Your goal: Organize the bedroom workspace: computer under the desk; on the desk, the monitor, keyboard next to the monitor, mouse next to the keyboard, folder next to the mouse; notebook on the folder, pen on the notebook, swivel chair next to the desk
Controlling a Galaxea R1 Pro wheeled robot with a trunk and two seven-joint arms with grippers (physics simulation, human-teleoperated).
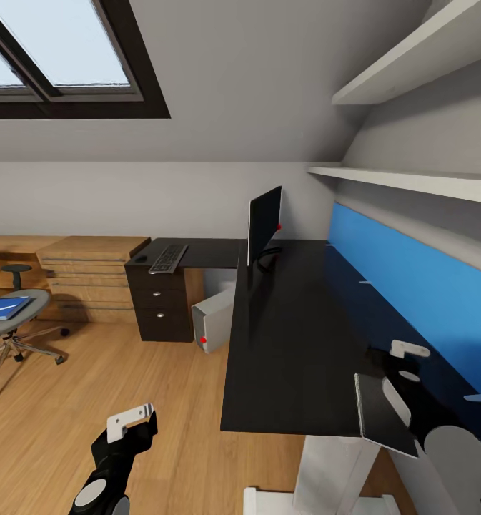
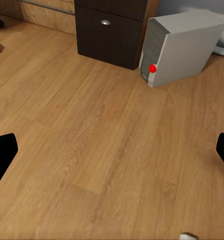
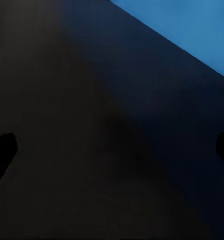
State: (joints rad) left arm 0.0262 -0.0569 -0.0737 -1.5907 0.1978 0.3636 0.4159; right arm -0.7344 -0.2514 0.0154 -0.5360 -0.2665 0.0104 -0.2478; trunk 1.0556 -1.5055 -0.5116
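- Left gripper (image 1: 129, 423) hangs low over the wooden floor (image 1: 90, 386), off the bench's open side. Left wrist view: dark fingers (image 2: 2, 157) sit at opposite edges with bare planks between, so spread wide and holding nothing.
- Right gripper (image 1: 406, 361) hovers over the near end of the bench (image 1: 290, 336), close to the blue back panel (image 1: 412, 286). Right wrist view: fingers (image 3: 2, 152) likewise far apart, only glossy black top between them. Released, empty.
- A thin grey glossy sheet (image 1: 383, 415) lies at the bench's near corner just below the right arm. Probably the notebook; cannot confirm, nor tell whether it overhangs the edge.
- Bench top is flat, black and glossy, a long L on a white pedestal (image 1: 333, 465). Much of it is bare, which leaves room for the row the task wants.
- Computer (image 1: 213, 318), a silver-grey box with a dark front and a red dot, stands on the floor under the bench beside the black drawers (image 1: 158, 304). Judged already in place.
- Monitor (image 1: 264, 224) stands upright on the bench, seen nearly edge-on, thin and black.
- Keyboard (image 1: 169, 258), slim and grey-keyed, lies on the far wing above the drawers, apart from the monitor; likely needs moving closer.
- Swivel chair (image 1: 4, 315), grey padded, metal star base, stands well off the bench with the bright blue folder (image 1: 3, 307) flat on its seat. Both are yet to move.
- Mouse and pen: cannot pick out.
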